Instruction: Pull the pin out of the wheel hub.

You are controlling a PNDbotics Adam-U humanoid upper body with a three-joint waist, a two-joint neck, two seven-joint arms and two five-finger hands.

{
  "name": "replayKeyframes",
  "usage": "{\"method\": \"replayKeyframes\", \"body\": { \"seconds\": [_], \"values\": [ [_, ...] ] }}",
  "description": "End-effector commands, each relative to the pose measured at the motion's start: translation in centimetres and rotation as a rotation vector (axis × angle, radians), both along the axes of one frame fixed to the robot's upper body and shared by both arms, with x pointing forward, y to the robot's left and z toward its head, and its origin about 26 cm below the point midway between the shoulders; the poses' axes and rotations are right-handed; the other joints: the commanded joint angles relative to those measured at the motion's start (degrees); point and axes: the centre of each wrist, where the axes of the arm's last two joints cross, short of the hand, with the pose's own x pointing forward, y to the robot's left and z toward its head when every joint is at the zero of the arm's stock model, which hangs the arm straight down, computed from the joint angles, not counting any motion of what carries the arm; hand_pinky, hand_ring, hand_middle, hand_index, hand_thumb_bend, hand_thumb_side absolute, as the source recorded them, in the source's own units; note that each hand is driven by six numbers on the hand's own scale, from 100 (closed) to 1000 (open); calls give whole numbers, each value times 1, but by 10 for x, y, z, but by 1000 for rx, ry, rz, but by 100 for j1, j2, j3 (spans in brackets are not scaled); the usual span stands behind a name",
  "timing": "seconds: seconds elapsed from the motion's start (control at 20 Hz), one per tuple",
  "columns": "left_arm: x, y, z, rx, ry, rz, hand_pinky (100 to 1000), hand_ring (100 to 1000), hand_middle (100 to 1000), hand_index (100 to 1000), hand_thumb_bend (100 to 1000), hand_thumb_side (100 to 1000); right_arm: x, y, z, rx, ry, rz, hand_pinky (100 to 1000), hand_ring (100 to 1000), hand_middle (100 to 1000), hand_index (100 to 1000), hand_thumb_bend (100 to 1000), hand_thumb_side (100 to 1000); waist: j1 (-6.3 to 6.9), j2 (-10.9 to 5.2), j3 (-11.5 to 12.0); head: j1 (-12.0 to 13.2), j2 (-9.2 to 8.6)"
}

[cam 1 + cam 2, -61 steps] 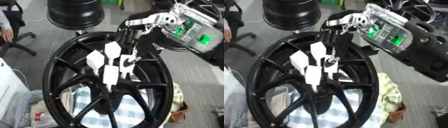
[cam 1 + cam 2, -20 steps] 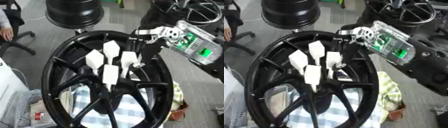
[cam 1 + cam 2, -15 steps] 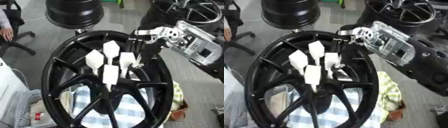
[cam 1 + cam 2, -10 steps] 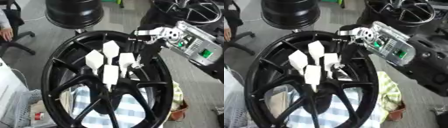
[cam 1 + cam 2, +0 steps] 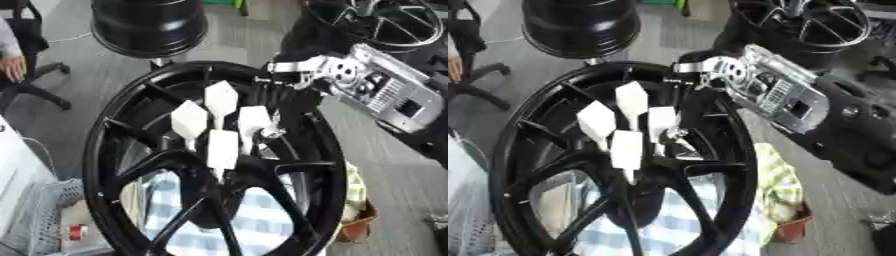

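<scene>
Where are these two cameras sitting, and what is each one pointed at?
Left eye view: in the robot's head, looking down at the black wheel hub with white pins; its right hand reaches in from the upper right.
Right eye view: beside it in the same head, same downward look, hub shifted left; more of the right forearm shows.
Both share the hub, pins, right hand and checked cloth. The left hand shows in neither.

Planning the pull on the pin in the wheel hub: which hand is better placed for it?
The right hand. It already reaches down beside the white-tagged pins at the centre of the wheel hub, its fingers close to the rightmost one. The left hand shows in neither view.
</scene>
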Motion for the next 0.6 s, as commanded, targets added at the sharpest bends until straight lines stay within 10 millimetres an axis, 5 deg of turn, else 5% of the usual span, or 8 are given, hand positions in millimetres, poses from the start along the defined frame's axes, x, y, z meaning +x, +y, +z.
{"method": "replayKeyframes", "body": {
  "seconds": [0.05,0.6],
  "values": [
    [-2,-1,7,11,-24,-8,771,785,694,894,196,570,2,-2,7,-7,51,-25,766,694,611,708,612,194,37,-69,13,-14,-39],
    [-1,-1,7,9,-27,-8,771,785,694,894,194,569,7,4,-2,11,71,-20,767,686,603,700,582,159,42,-49,41,-17,-54]
  ]
}}
